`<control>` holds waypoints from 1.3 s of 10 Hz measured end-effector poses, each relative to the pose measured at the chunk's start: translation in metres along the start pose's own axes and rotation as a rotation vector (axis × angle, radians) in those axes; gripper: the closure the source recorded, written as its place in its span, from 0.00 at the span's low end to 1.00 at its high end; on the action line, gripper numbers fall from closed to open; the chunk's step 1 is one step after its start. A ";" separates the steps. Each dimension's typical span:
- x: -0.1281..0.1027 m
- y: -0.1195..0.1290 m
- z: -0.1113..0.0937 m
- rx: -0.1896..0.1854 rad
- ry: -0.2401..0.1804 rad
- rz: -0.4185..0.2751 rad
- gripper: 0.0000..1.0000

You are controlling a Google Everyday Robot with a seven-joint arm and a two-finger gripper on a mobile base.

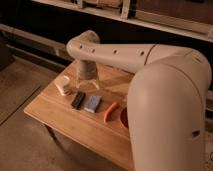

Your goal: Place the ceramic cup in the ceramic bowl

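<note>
Camera view, the only one I have: the small cream-white ceramic cup sits on the wooden bench near its far corner, possibly tipped, though I can't be sure. The gripper hangs from the beige arm just beside the cup, on the bowl side, well above the bench. It is partly open, but the cup isn't in it. Along the bench lie a small dark block, a grey-blue rectangular block and a slim curved orange piece. Then comes the shallow red-orange ceramic bowl, half hidden behind the arm. Cup and bowl are well apart, so by my reckoning grasp, carry and release all remain.
</note>
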 end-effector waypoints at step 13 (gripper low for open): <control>-0.082 0.083 0.002 -0.024 0.009 -0.236 0.35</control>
